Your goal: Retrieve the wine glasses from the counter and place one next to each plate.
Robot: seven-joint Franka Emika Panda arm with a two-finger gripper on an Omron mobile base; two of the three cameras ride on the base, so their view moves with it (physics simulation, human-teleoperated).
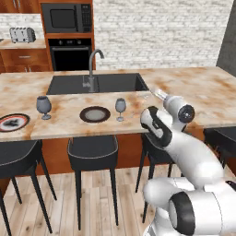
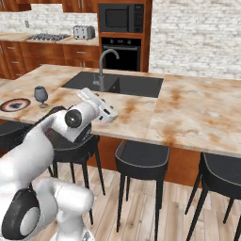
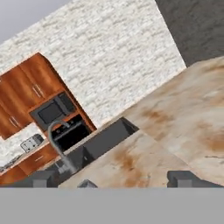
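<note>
Glasses stand on the island top in the left base view: the darker glass [image 1: 44,106] at left, just right of the red-ringed plate [image 1: 13,122]; the smaller glass [image 1: 120,108] at centre, just right of the grey plate [image 1: 95,114]. Right of it the gripper [image 1: 156,93] hovers above the stone, its jaws spread wide and empty. The sink [image 1: 97,83] lies behind.

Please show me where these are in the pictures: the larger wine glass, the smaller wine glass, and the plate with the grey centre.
larger wine glass [image 1: 44,105], left base view, on its dark bowl.
smaller wine glass [image 1: 120,105], left base view, on its bowl.
plate with grey centre [image 1: 95,114], left base view, on its grey middle.
</note>
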